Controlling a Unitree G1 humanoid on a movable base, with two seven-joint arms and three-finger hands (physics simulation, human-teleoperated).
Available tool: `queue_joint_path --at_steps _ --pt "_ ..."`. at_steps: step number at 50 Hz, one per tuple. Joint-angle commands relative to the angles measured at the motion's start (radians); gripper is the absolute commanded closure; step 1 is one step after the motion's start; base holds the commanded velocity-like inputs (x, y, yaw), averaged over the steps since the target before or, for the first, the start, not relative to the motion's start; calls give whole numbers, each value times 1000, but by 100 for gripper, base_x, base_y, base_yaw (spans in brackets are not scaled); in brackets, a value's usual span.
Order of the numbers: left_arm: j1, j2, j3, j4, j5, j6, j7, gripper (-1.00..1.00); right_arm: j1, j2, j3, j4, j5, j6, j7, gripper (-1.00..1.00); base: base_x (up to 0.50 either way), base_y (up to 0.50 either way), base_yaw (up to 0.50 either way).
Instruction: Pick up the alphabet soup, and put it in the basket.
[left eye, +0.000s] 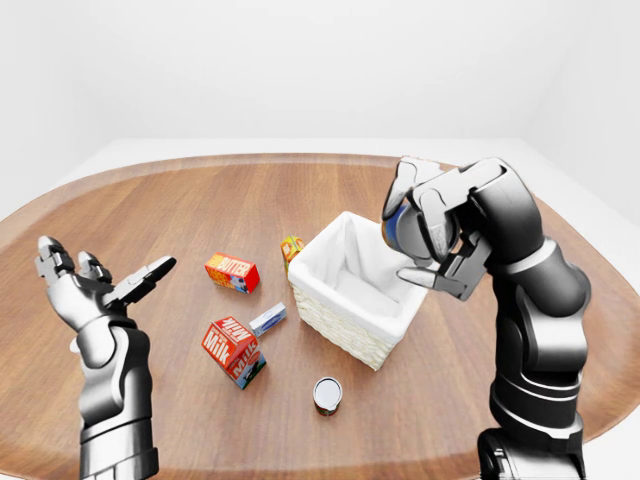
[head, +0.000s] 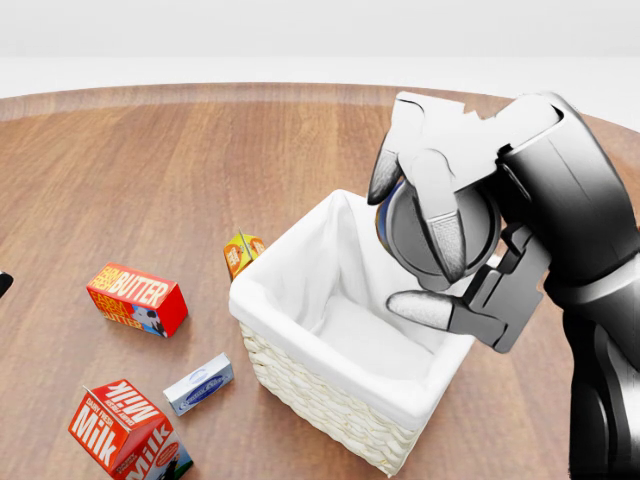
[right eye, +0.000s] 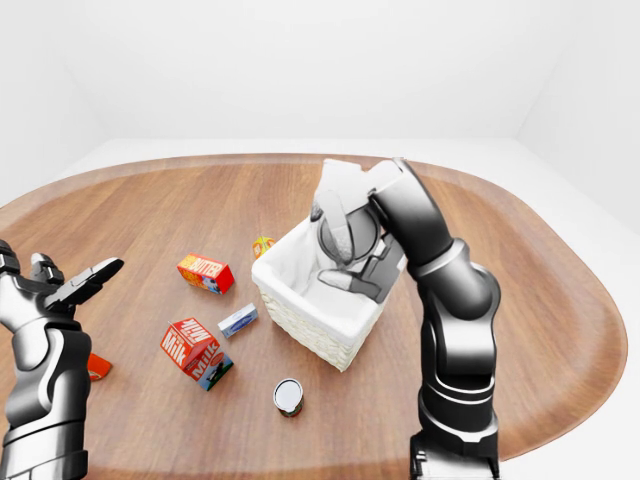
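My right hand (head: 420, 255) is shut on the alphabet soup can (head: 408, 232). It holds the can tilted above the right side of the white-lined wicker basket (head: 320, 395), with the can's grey end facing the camera and a blue and orange edge showing in the left-eye view (left eye: 397, 228). The basket (left eye: 340, 325) stands in the middle of the wooden table and its inside looks empty. My left hand (left eye: 100, 282) is open and empty, raised at the far left, well away from the basket.
Left of the basket lie a butter box (left eye: 232, 271), a milk carton (left eye: 233, 351), a small blue-white box (left eye: 268, 319) and an orange carton (left eye: 291, 249). A second can (left eye: 327, 395) stands below the basket. The round table's (left eye: 200, 200) edge curves along the far side.
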Motion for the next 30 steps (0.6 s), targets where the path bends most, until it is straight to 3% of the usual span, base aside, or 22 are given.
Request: queue_joint_path --at_steps 1,8,30 --pt "-1 0 2 -1 -1 5 -2 -100 -149 -7 12 257 160 0 -124 100 0 0 0" --pt "2 0 4 -14 -3 15 1 -100 -204 -19 12 422 211 0 -172 100 0 0 0" --pt "-1 1 2 -8 -3 12 1 -100 -182 -24 22 392 249 0 -190 100 0 0 0"
